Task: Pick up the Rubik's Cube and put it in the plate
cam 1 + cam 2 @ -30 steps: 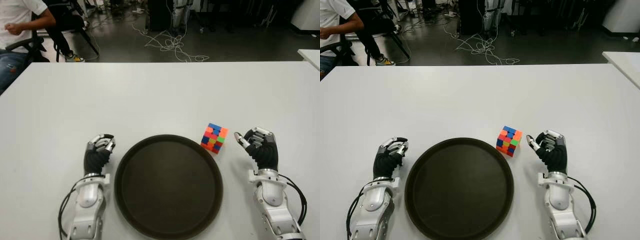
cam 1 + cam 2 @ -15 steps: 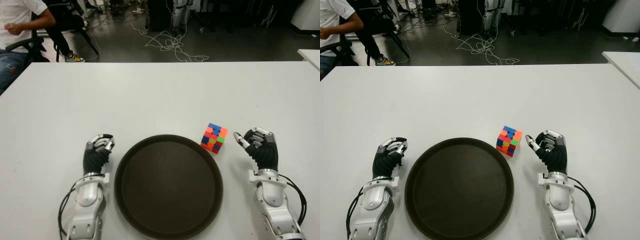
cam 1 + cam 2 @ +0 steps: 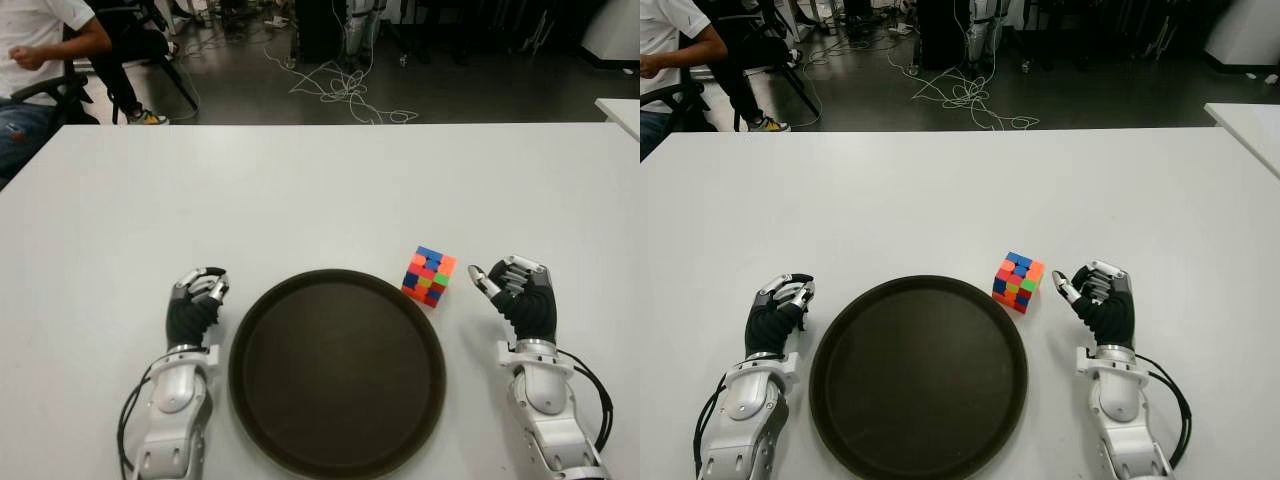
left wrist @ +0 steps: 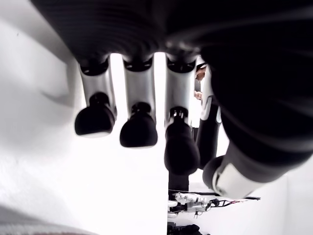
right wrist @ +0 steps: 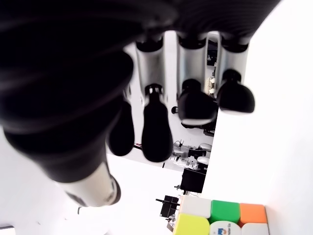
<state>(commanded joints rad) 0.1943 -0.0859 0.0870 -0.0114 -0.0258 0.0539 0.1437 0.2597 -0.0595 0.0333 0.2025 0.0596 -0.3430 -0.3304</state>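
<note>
Cube on the table, off the plate; both hands empty, fingers loosely curled.

White table (image 3: 320, 180) fills the view. Round dark plate (image 3: 337, 372) sits near the front edge, centred between the two hands, nothing in it. Right hand (image 3: 518, 292) shows to the right of the plate, near the cube's right side but not touching it; fingers (image 5: 155, 128) relaxed, slightly bent, grasping nothing, thumb tip aimed toward the cube. Left hand (image 3: 197, 300) shows just left of the plate rim; fingers (image 4: 139, 127) hang relaxed, holding nothing. Rubik's Cube (image 3: 429, 276) stands on the table just beyond the plate's far-right rim, between plate and right hand. Beyond the far-left corner of the table, a seated person (image 3: 40, 50) is partly in view.
</note>
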